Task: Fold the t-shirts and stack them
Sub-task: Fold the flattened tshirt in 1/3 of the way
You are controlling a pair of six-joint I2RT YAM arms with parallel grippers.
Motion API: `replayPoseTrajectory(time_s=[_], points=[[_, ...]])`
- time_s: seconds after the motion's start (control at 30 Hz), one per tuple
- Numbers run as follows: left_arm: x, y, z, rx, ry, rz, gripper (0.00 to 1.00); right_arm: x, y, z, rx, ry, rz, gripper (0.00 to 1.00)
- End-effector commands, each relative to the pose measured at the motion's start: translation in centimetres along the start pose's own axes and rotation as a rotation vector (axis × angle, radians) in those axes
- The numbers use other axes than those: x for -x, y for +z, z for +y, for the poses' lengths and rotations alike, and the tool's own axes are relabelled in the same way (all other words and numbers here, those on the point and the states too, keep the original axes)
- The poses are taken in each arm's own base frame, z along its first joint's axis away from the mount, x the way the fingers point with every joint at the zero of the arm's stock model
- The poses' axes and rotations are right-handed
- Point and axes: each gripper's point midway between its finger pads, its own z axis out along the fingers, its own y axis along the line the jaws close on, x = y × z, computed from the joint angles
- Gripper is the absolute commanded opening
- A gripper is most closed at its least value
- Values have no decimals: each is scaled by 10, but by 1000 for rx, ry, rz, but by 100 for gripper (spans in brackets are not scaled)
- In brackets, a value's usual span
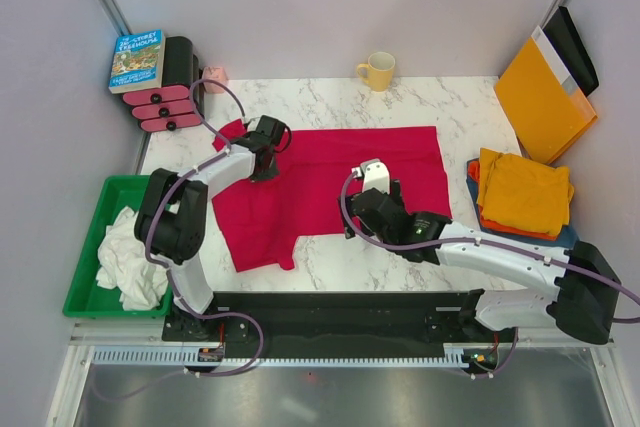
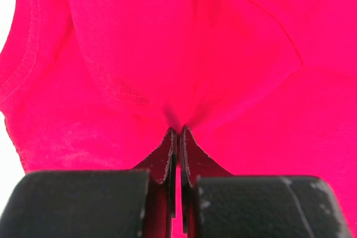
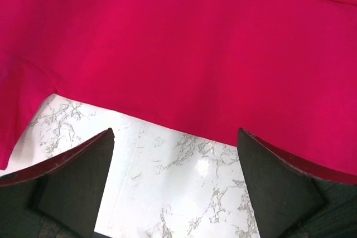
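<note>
The crimson t-shirt (image 1: pixel 340 172) is laid out on the worktop (image 1: pixel 450 107), within reach of both hands. The left hand (image 2: pixel 177 132) is pinched together on a raised pleat of it, near a stitched edge. Cloth is seen bunched & drawn into the tips, so the grip is judged firm. It's prob. held there so that side can be pulled straight & spread flat.

The right hand (image 3: pixel 174 133) is held apart w/ nothing between the fingers. Bare marble is seen beneath it, and the shirt's near edge lies just ahead of the tips, untouched. That pose is prob. chosen so a finger can be slid under the edge before closing.

Well off to the right hand's outer side a folded stack (image 1: pixel 522 192) is seen, mustard-yellow on top, orange-red & blue edges below. That's judged to be where the crimson one is meant to go. Outboard of the left hand a white t-shirt (image 1: pixel 128 257) is left crumpled in a green bin (image 1: pixel 85 247), not yet folded. An orange-yellow envelope (image 1: pixel 545 97) is leaned beyond the stack; no part of the job.

Task is judged approx midway. Risk next: only one layer gets caught, or cloth is dragged rather than lifted.
</note>
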Motion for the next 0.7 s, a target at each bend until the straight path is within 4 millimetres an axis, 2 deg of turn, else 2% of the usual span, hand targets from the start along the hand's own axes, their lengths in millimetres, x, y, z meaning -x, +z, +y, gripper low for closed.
replayPoseTrajectory(time_s=[0.0, 0.03, 0.13, 0.2, 0.3, 0.4, 0.57, 0.67], points=[[25, -11, -16, -56, -52, -70, 2, 12, 1, 6, 9, 2, -38, 98], [30, -12, -20, -69, -39, -77, 2, 11, 2, 6, 9, 0, -37, 98], [14, 8, -26, -60, 9, -6, 2, 11, 3, 7, 11, -8, -35, 98], [-5, 24, -27, -40, 35, 58, 2, 12, 4, 8, 12, -8, -37, 98], [-24, 35, -23, -7, 65, 108, 2, 12, 4, 7, 9, -16, -38, 98], [-32, 40, -18, 29, 90, 135, 2, 11, 4, 6, 6, -18, -38, 98], [-31, 28, -9, 45, 56, 105, 2, 11, 4, 5, 3, -15, -40, 98], [-19, 11, -8, 9, 22, 40, 21, 11, 5, 8, 14, -13, -38, 98]])
